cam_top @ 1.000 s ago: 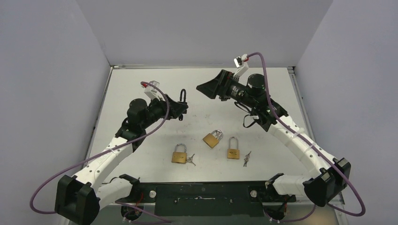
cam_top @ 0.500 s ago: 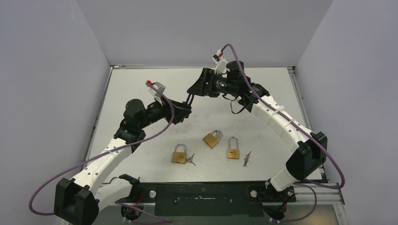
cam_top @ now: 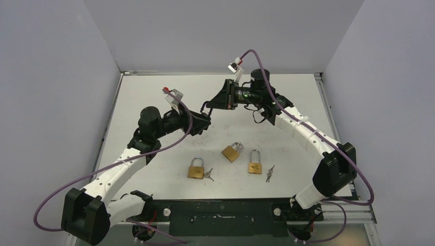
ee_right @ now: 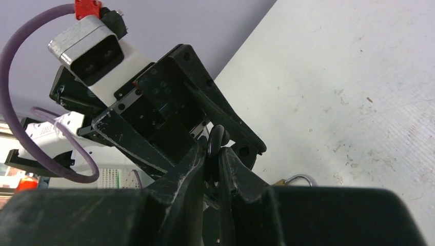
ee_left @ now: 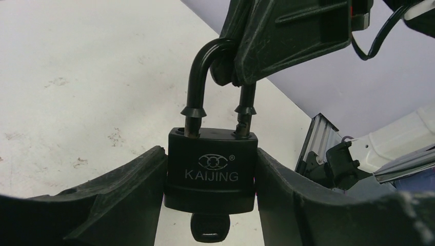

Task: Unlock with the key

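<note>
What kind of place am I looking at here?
Probably a robotics lab test cell: plain pale panel walls box in a scuffed white tabletop, two white-and-black robot arms are bolted at its edge, and three brass padlocks lie on it.

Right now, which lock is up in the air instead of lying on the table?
The black padlock, squeezed in the left pincer; the three brass ones lie flat on the table.

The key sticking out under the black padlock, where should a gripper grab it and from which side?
Grip the key by its black head, the only part showing below the black padlock. Come from underneath, opposite the shackle: the left gripper clamps the body's sides and the right gripper is shut on the shackle, so probably only the underside is free.
</note>
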Available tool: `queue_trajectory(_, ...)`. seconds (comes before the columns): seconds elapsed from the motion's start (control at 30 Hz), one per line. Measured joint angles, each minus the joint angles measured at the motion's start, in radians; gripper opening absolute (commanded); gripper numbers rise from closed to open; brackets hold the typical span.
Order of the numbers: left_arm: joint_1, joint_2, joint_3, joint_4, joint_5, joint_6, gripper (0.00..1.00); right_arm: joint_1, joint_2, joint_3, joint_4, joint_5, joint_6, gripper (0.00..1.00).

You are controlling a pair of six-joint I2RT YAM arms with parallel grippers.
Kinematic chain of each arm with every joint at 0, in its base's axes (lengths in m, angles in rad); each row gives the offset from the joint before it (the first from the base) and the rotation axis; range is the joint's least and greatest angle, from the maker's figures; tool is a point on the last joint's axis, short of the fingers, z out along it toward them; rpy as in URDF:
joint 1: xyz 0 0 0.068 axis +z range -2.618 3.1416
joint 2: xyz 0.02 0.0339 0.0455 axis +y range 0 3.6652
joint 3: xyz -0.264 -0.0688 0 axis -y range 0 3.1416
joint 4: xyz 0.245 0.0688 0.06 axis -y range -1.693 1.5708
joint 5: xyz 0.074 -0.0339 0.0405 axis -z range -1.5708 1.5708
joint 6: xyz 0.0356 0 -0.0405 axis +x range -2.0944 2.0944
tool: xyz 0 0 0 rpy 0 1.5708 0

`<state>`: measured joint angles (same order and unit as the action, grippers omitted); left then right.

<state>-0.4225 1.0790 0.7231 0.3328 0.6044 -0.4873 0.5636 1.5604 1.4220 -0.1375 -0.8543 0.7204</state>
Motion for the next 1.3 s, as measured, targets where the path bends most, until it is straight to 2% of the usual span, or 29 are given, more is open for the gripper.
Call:
queue_trajectory(0.03,0.0,0.01,0.002,-0.001,0.001,-0.01,0.96,-0.009,0.0,-0.026,0.047,-0.025,0.008,0.0)
queue_trajectory(0.07,0.0,0.017,0.002,0.001,0.002,-0.018,0.97,-0.017,0.0,-0.049,0.086,-0.044,0.016,0.0)
queue_trajectory(0.37,0.0,0.003,0.017,-0.026,-0.073,-0.025,0.97,-0.071,0.0,-0.148,0.225,-0.061,0.05,0.0)
queue_trajectory(0.47,0.0,0.005,0.016,-0.028,-0.085,-0.03,0.93,-0.079,0.0,-0.196,0.29,-0.055,0.1,0.0)
queue_trajectory(0.63,0.0,0.057,-0.037,0.109,-0.065,-0.098,0.72,-0.08,0.008,-0.251,0.408,-0.048,0.206,0.0)
queue_trajectory(0.7,-0.002,0.1,-0.056,0.169,-0.051,-0.13,0.59,-0.079,0.014,-0.256,0.457,-0.051,0.241,0.0)
queue_trajectory(0.8,-0.005,0.18,-0.064,0.246,-0.015,-0.171,0.33,-0.079,0.034,-0.257,0.541,-0.052,0.287,0.0)
queue_trajectory(0.83,-0.006,0.201,-0.063,0.275,0.005,-0.182,0.26,-0.079,0.043,-0.257,0.557,-0.05,0.293,0.0)
queue_trajectory(0.87,-0.007,0.214,-0.059,0.293,0.016,-0.191,0.24,-0.079,0.053,-0.259,0.563,-0.05,0.299,0.0)
queue_trajectory(0.9,-0.008,0.23,-0.053,0.308,0.035,-0.193,0.25,-0.085,0.063,-0.261,0.57,-0.047,0.306,0.0)
queue_trajectory(0.93,-0.008,0.246,-0.046,0.315,0.046,-0.199,0.35,-0.091,0.073,-0.261,0.571,-0.048,0.314,0.0)
queue_trajectory(1.0,-0.006,0.273,-0.038,0.317,0.055,-0.208,0.73,-0.096,0.086,-0.262,0.571,-0.047,0.313,0.0)
queue_trajectory(1.03,-0.003,0.282,-0.037,0.317,0.054,-0.212,0.89,-0.097,0.091,-0.263,0.571,-0.046,0.312,0.0)
queue_trajectory(1.07,-0.001,0.288,-0.036,0.309,0.05,-0.211,0.96,-0.097,0.095,-0.265,0.571,-0.044,0.303,0.0)
queue_trajectory(1.17,-0.001,0.292,-0.029,0.224,-0.01,-0.185,0.97,-0.092,0.116,-0.265,0.562,-0.027,0.268,0.0)
queue_trajectory(1.3,0.003,0.292,0.0,0.029,-0.152,-0.101,0.97,-0.091,0.18,-0.265,0.521,0.002,0.215,0.0)
